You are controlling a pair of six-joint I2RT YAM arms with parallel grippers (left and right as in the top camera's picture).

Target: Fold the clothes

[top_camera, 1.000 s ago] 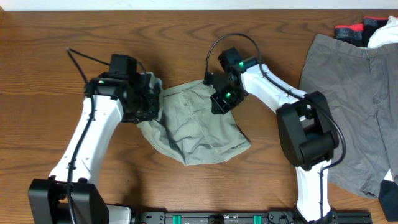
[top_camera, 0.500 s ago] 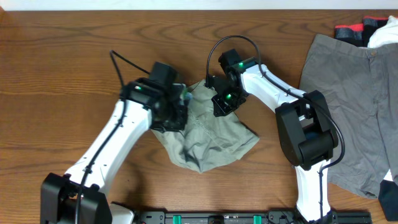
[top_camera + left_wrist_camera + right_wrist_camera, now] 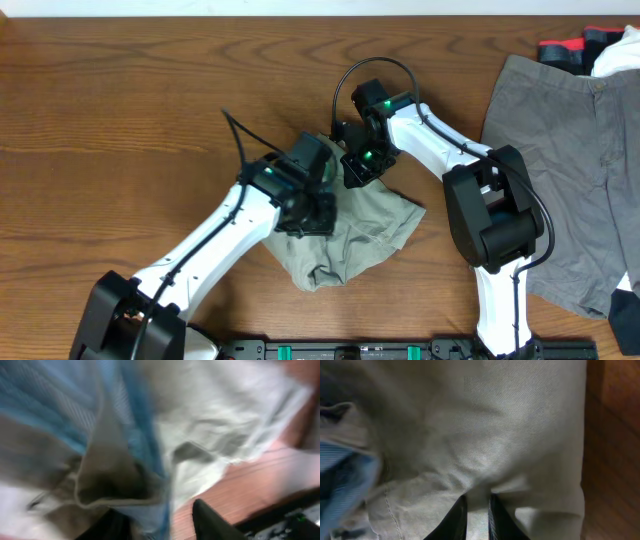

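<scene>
The khaki shorts (image 3: 365,228) are lying crumpled in the middle of the table (image 3: 100,110), and the grey shorts (image 3: 570,170) are lying at its right side.
The left gripper (image 3: 312,200) is hovering low over the left part of the khaki shorts. In its blurred wrist view its fingers (image 3: 212,520) are standing apart, and a cloth edge with blue lining is hanging between them. Just beside it, at the upper edge of the same shorts, the right gripper (image 3: 358,165) is resting its nearly closed fingers (image 3: 456,517) on the khaki cloth. The grey shorts are spreading flat, well apart from both grippers.
</scene>
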